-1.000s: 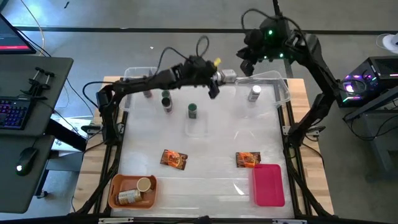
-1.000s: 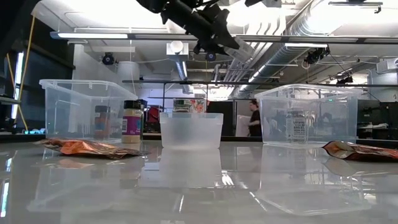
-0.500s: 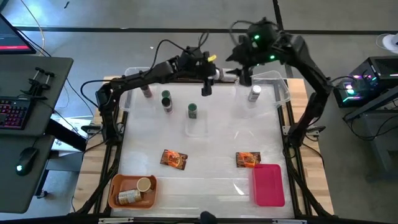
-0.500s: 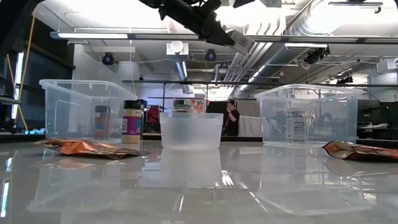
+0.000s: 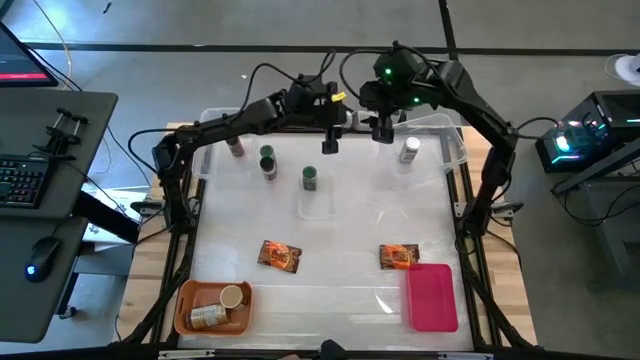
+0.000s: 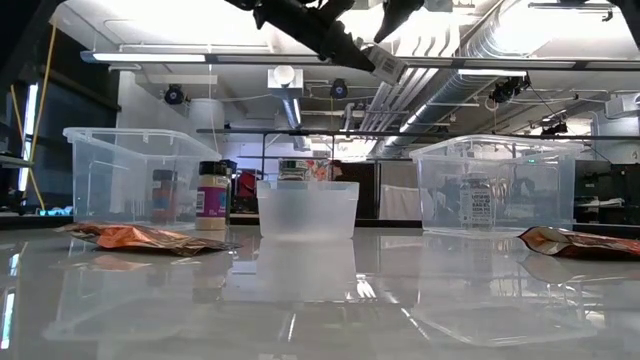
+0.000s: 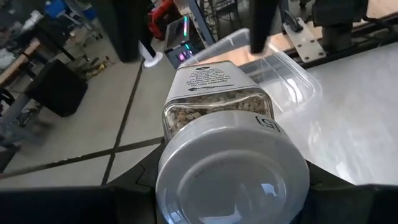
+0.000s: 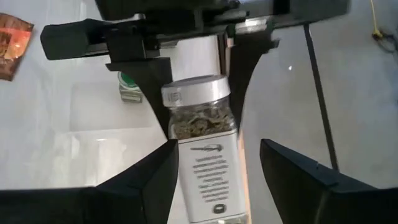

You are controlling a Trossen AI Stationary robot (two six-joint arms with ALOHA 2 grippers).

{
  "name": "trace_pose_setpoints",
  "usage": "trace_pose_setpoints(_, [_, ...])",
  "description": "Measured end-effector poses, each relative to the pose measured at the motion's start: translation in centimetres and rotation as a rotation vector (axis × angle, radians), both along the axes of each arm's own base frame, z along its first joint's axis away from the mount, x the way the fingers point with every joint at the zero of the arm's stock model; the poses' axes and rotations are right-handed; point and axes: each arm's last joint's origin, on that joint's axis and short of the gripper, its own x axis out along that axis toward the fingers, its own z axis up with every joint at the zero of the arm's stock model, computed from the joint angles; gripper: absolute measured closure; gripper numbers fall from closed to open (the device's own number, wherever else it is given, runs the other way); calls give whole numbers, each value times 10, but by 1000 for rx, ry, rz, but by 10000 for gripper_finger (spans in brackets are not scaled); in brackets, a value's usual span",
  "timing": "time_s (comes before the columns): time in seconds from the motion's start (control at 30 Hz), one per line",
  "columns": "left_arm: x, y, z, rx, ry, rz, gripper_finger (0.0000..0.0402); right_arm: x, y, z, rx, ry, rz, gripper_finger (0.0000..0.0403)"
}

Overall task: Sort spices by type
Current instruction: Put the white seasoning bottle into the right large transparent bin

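The right gripper [image 5: 381, 128] has moved over from above the far right clear tub [image 5: 452, 140] toward the left gripper [image 5: 336, 122]. A second ago it was well apart from the white-lid jar [image 8: 202, 140]. Now its open fingers [image 8: 155, 180] sit on both sides of the jar's bottom end, close but not squeezing. The left gripper has pulled back a little, away from the tub and toward the table's far edge, and it holds the jar by the lid end. A person stood in the room behind the tub before, and is gone now.
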Motion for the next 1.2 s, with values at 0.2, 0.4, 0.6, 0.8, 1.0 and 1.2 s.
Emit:
trace_pose_setpoints(0.2, [-3, 1, 3, 7, -1, 10, 237, 2, -3, 3, -41, -34, -102, 151])
trace_pose_setpoints(0.4, [-11, 2, 13, 15, -16, 21, 237, 1, 7, -1, -20, 38, -21, 128])
trace_pose_setpoints(0.6, [-14, -3, 20, 32, -29, -12, 237, 3, 9, -1, -84, 67, 6, 127])
trace_pose_setpoints(0.8, [-10, -14, 16, 40, 6, -54, 237, 8, 11, -1, -60, 26, 46, 127])
trace_pose_setpoints(1.0, [-9, -17, 16, 45, 1, -60, 237, 23, 15, -18, 1, 107, 95, 127])
trace_pose_setpoints(1.2, [-8, -20, 13, 39, 26, -59, 237, 34, 17, -25, -86, 157, 71, 133])
